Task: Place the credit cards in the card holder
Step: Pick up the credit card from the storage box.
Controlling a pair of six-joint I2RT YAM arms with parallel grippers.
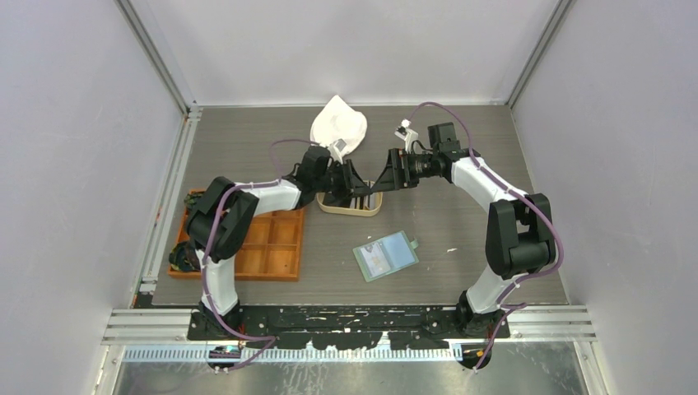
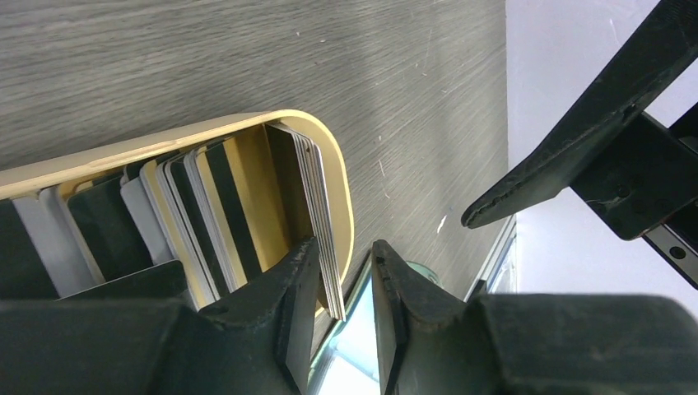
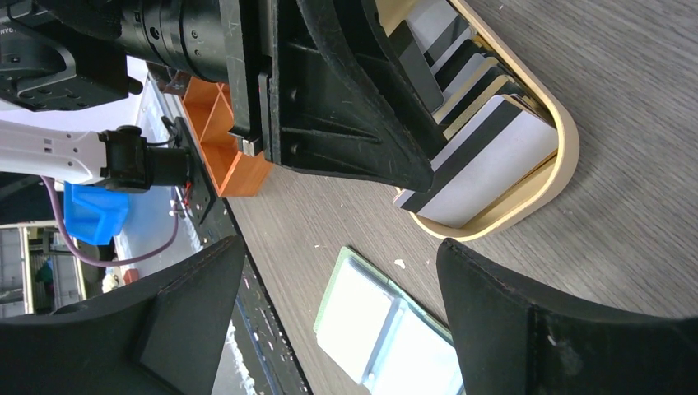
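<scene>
The credit cards (image 2: 317,206) stand on edge in an oval tan wooden tray (image 1: 349,207). My left gripper (image 2: 346,244) reaches into the tray's right end and straddles the last thin stack of cards. The stack rests against one finger; a gap separates it from the other, so the jaws stand open. My right gripper (image 1: 380,183) hovers wide open just right of the tray, holding nothing. The card holder (image 1: 385,256), a sage-green wallet, lies open on the table nearer the arm bases. In the right wrist view the card holder (image 3: 370,321) shows between the spread fingers, with the cards (image 3: 494,164) above it.
An orange compartmented tray (image 1: 267,243) sits at the left beside the left arm. A white crumpled cloth-like object (image 1: 337,127) lies behind the wooden tray. The two grippers are close together over the tray's right end.
</scene>
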